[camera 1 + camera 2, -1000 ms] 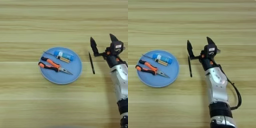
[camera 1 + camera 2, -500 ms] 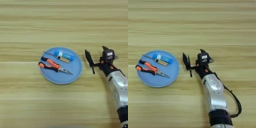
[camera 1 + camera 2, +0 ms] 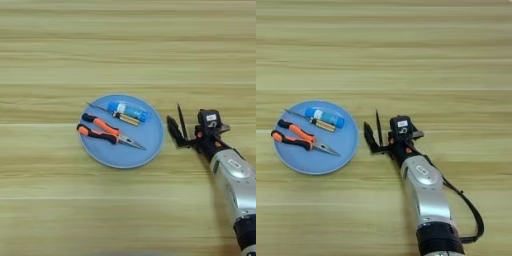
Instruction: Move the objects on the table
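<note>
On the table point(image 3: 60, 50), a thin black pen point(image 3: 181, 121) lies just right of the round light-blue plate point(image 3: 150, 142). My right gripper point(image 3: 183, 132) is down at the pen, straddling its lower half, with the silver forearm point(image 3: 423, 190) reaching in from the bottom right. The pen's near end runs under the gripper body. On the plate rest orange-and-black pliers point(image 3: 102, 131), a short blue tube point(image 3: 127, 110) and a tiny yellowish-handled screwdriver point(image 3: 120, 117); the same pliers point(image 3: 298, 138) and pen point(image 3: 378, 125) show in the right eye view.
A black cable point(image 3: 468, 212) loops off the forearm's right side. Bare wood planks stretch above the plate, to its left, and right of the arm.
The gripper has come down and leftward from its raised, wide-spread pose onto the pen, its spread unchanged. The pen and the things on the plate lie where they were.
</note>
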Controlling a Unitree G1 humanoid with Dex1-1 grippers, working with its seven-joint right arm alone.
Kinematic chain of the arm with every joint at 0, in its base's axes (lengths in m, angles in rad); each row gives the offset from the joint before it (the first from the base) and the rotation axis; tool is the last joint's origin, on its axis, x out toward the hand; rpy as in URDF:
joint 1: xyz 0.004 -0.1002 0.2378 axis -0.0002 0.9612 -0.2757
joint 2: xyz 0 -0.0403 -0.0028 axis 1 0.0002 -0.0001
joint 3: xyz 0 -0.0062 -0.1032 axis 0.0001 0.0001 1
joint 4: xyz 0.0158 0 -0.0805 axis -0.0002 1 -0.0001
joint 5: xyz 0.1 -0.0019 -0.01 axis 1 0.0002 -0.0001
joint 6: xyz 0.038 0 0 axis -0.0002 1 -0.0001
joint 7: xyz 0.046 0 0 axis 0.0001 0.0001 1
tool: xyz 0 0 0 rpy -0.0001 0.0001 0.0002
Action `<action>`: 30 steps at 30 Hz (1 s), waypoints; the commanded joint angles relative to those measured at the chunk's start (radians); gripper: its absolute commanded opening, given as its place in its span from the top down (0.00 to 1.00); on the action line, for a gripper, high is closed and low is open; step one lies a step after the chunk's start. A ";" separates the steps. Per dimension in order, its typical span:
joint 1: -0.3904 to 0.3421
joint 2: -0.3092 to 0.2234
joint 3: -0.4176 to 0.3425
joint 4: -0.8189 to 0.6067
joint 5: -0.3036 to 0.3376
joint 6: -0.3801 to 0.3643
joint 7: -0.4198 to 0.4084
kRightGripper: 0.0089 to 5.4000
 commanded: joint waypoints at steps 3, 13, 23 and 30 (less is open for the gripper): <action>-0.037 -0.020 0.011 -0.068 -0.007 0.052 -0.002 0.03; -0.033 -0.023 0.021 -0.090 0.011 0.204 0.015 0.23; -0.035 -0.026 0.014 -0.075 0.020 0.288 0.008 0.42; -0.033 -0.031 0.018 -0.072 0.012 0.315 0.008 0.57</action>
